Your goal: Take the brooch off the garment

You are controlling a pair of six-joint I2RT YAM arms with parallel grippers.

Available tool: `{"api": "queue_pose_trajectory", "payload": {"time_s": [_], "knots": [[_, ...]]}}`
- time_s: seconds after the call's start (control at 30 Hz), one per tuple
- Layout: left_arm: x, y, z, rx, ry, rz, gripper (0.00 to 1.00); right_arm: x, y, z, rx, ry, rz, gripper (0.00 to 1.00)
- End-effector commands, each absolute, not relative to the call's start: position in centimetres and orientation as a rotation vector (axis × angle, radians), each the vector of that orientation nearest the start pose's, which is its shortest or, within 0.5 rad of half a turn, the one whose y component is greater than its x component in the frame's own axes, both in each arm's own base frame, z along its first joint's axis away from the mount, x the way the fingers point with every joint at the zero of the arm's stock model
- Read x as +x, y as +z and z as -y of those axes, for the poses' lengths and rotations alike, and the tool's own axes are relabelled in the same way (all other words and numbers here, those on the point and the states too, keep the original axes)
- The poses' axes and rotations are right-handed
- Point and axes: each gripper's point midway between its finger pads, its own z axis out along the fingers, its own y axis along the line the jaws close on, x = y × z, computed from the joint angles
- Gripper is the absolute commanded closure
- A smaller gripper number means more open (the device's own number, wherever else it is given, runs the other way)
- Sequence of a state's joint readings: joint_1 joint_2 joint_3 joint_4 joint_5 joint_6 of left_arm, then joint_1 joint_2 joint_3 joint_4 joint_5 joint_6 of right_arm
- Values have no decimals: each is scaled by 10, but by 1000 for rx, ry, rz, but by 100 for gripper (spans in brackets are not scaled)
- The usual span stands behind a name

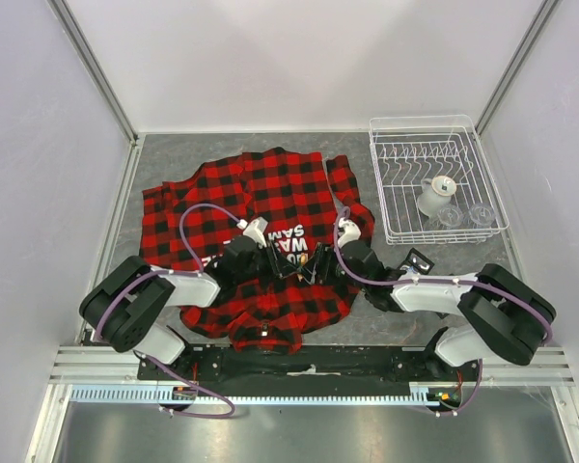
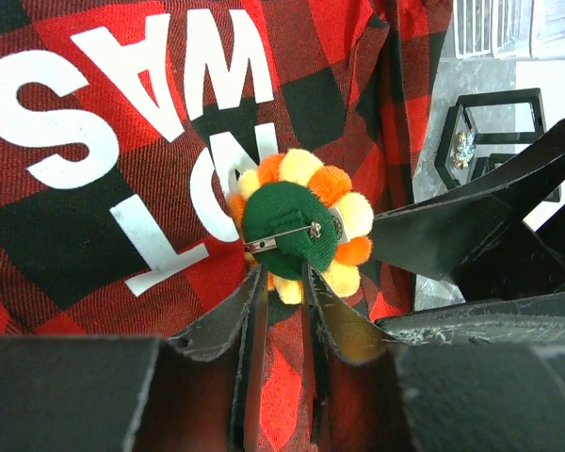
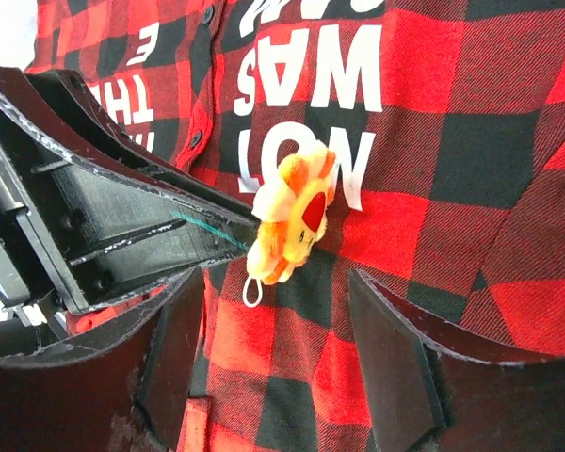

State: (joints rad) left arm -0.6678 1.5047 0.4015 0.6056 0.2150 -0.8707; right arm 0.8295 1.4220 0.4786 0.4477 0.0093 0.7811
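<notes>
left gripper (image 2: 284, 299) pinching lower petals of brooch (image 2: 297, 221), turned so green back and pin bar face its camera. this exposes clasp; no cloth visible under bar, so likely already free. brooch sits over white lettering, mid garment (image 1: 270, 188). right gripper (image 3: 277, 282) spread wide, 2 fingers flanking just below brooch, seemingly ready to take brooch.

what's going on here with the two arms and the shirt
The left gripper is shut on the lower edge of the brooch, whose green back and pin face its camera, over the shirt. The right gripper is open, close by the brooch. Whether the brooch is free of the shirt cannot be told.
</notes>
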Motion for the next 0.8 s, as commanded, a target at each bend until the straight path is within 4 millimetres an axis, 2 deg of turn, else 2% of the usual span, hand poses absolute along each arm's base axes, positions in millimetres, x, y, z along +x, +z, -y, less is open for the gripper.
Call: {"api": "queue_pose_trajectory", "payload": {"time_s": [0.0,0.13,0.2,0.5,0.77], "knots": [[248,70,280,-92,-1151,-2189,73,245,72,-305,-36,920,-2158,31],[248,73,273,-98,-1114,-2179,73,248,71,-314,-37,901,-2124,35],[248,68,267,-108,-1068,-2195,73,250,66,-317,-44,873,-2127,35],[251,77,241,-110,-936,-2154,70,260,64,-329,-48,794,-2087,37],[247,79,231,-122,-917,-2134,69,269,61,-323,22,692,-2086,46]]}}
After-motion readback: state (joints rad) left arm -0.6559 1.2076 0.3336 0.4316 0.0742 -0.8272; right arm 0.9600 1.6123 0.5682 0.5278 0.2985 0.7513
